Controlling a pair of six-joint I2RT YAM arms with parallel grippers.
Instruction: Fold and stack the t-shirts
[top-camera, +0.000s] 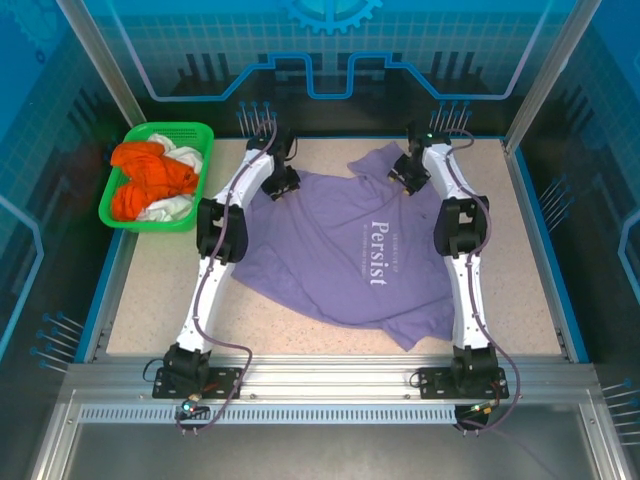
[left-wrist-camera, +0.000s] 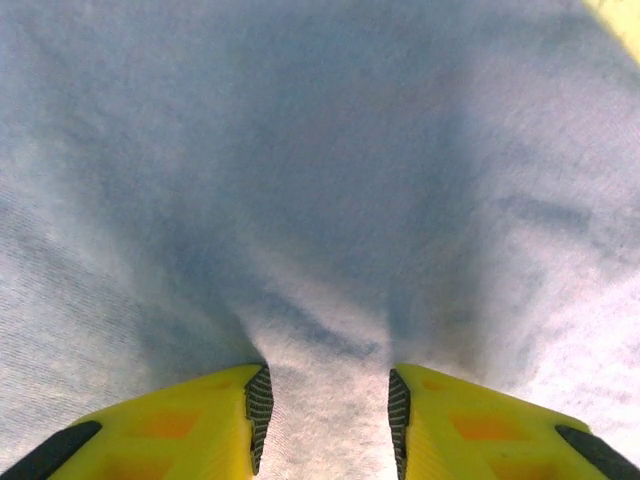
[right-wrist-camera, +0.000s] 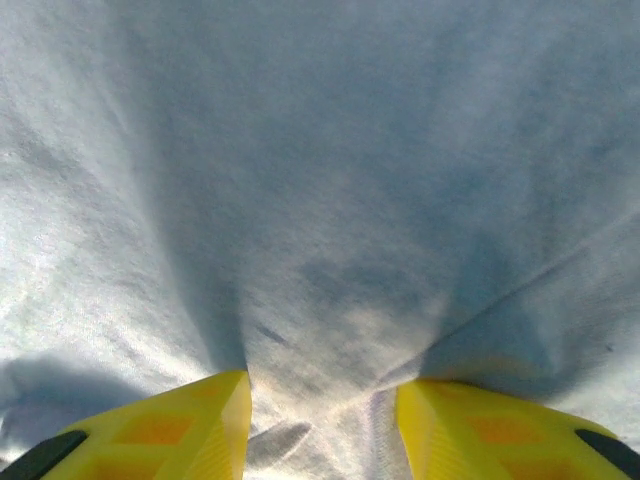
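Fabric lay spread at mid-frame in the top view: the lavender t-shirt (top-camera: 340, 250), with the left gripper (top-camera: 283, 183) and right gripper (top-camera: 408, 172) at its upper edge. Orange and white t-shirts (top-camera: 150, 175) filled the green basket (top-camera: 150, 226), upper left. In the left wrist view the jaws stood part open over the lavender cloth. The right wrist view showed the same. The material appeared light, limp and prone to wrinkling, so hold it at corners or seams.

A lavender-purple t-shirt (top-camera: 330, 240) with white chest lettering (top-camera: 378, 253) covers the beige speckled worktop (top-camera: 150, 290). At far left, a green mesh basket (top-camera: 178, 128) holds bright orange t-shirts (top-camera: 150, 175) and white t-shirts (top-camera: 172, 208). The arms (top-camera: 205, 290) are white with black joints; the left gripper (left-wrist-camera: 325, 405) and right gripper (right-wrist-camera: 322, 405) have yellow fingers (left-wrist-camera: 170, 430), the left's with black ridged pads (left-wrist-camera: 259, 395).
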